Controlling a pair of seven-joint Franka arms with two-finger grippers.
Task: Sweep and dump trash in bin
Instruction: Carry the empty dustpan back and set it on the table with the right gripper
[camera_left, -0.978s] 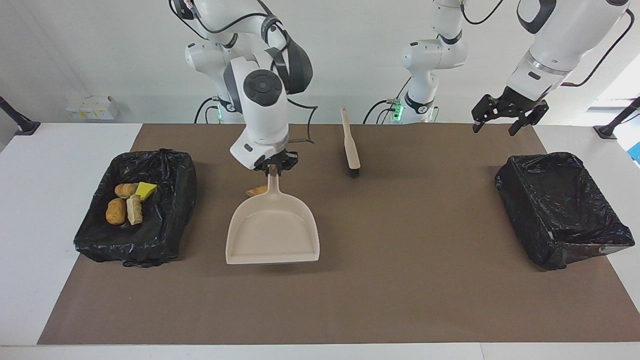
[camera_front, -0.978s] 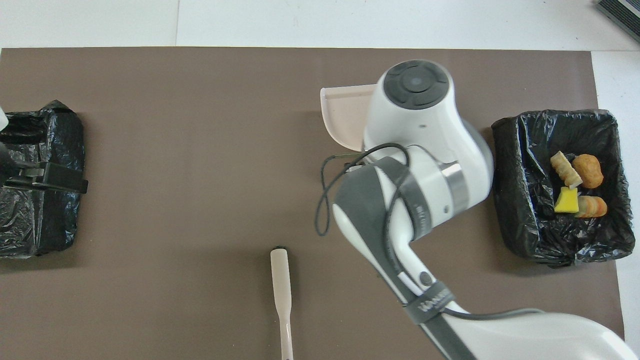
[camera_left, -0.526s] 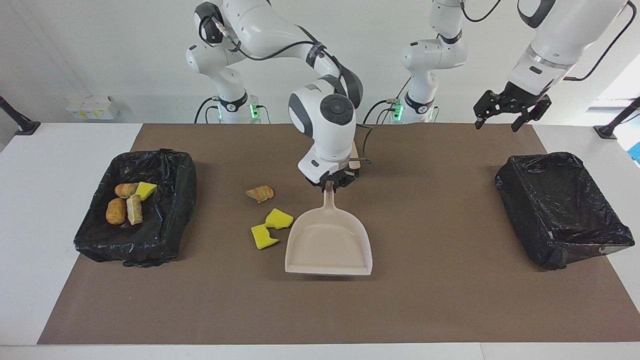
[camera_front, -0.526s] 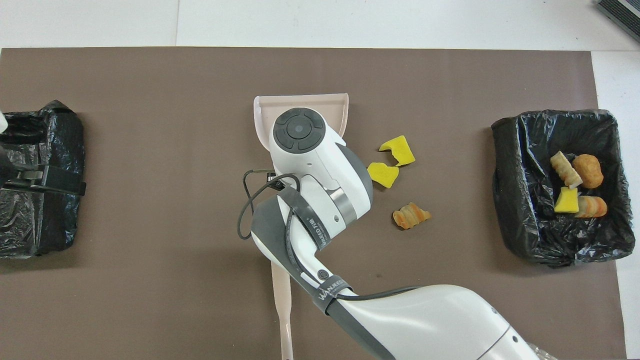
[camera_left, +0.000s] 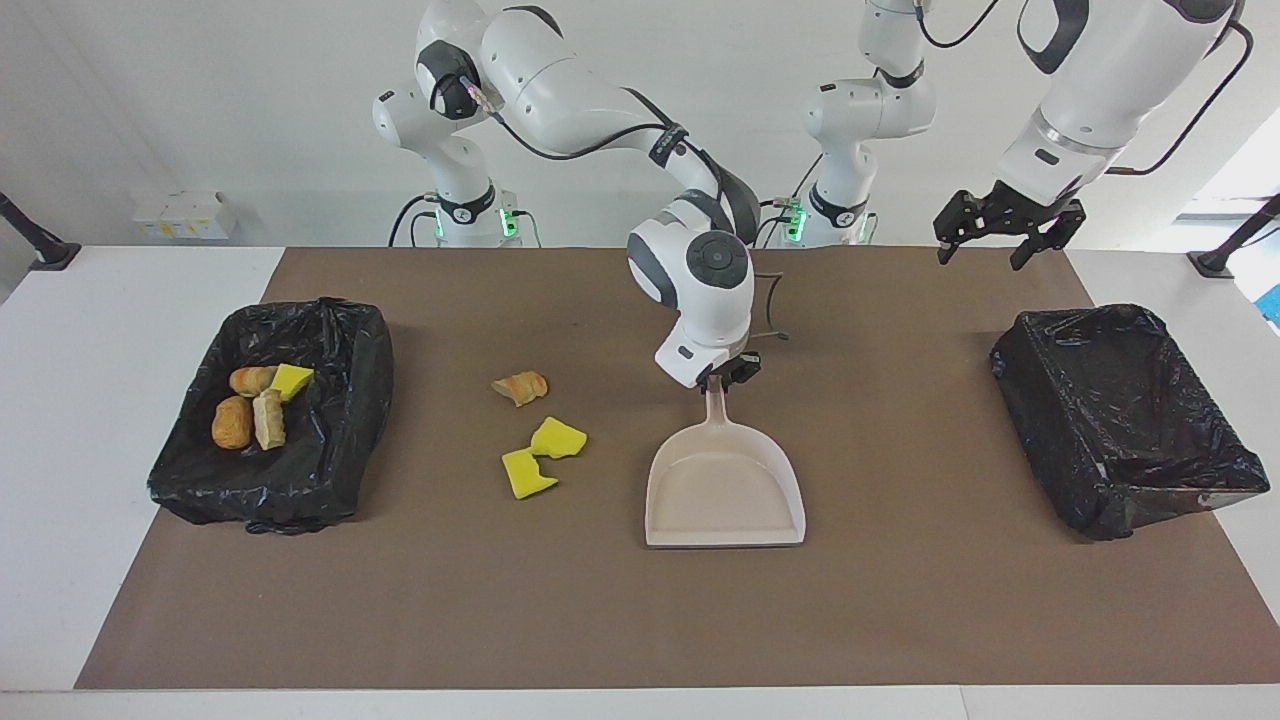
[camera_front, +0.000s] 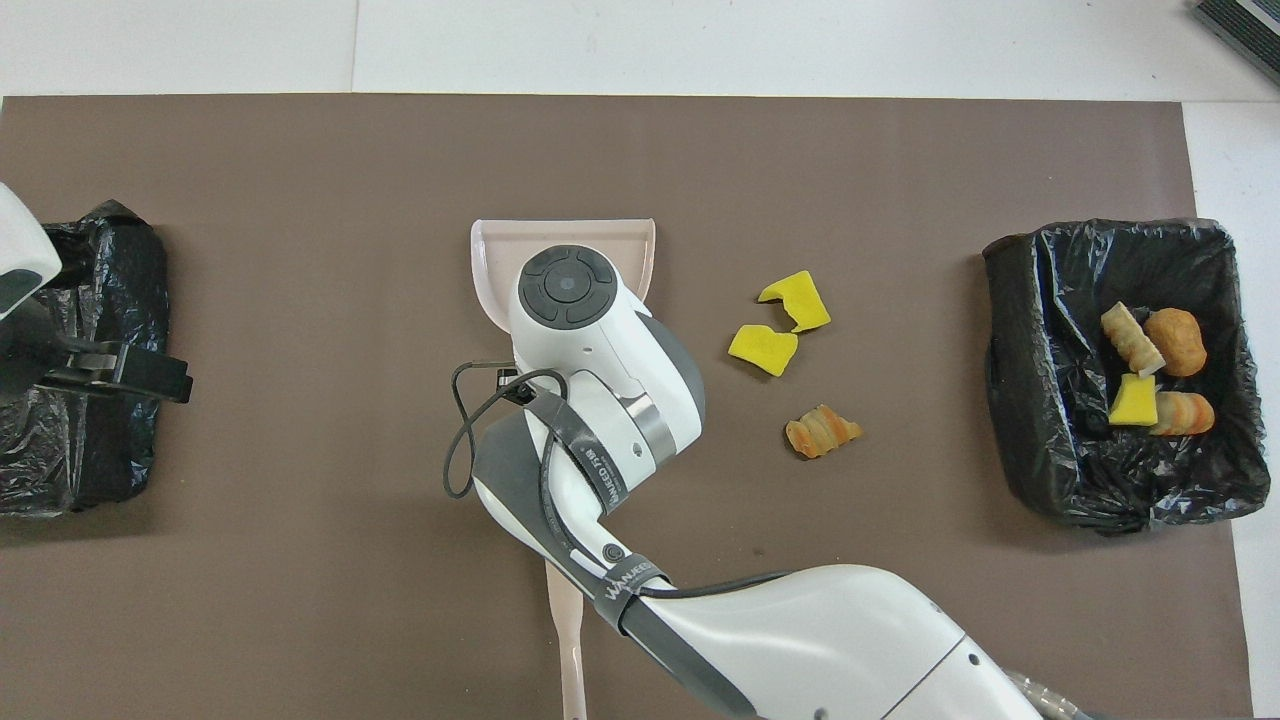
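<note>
My right gripper (camera_left: 716, 381) is shut on the handle of the beige dustpan (camera_left: 725, 490), whose pan sits low at the middle of the mat, open edge away from the robots; my wrist hides most of the dustpan (camera_front: 490, 262) in the overhead view. Three scraps of trash lie on the mat beside it toward the right arm's end: an orange-brown lump (camera_left: 520, 387) (camera_front: 822, 432) and two yellow sponge chunks (camera_left: 557, 437) (camera_left: 527, 473). Several more scraps (camera_left: 250, 405) (camera_front: 1150, 370) lie in the black-lined bin (camera_left: 362, 335) at the right arm's end. My left gripper (camera_left: 985, 240) hangs open and empty in the air.
A second black-lined bin (camera_left: 1040, 400) (camera_front: 110, 450) stands at the left arm's end with nothing showing in it; my left gripper is over it. The beige brush (camera_front: 568, 650) lies near the robots, its handle showing under my right arm.
My right gripper has carried the dustpan from beside the right arm's bin toward the middle of the mat, uncovering the three scraps. The left gripper has shifted slightly.
</note>
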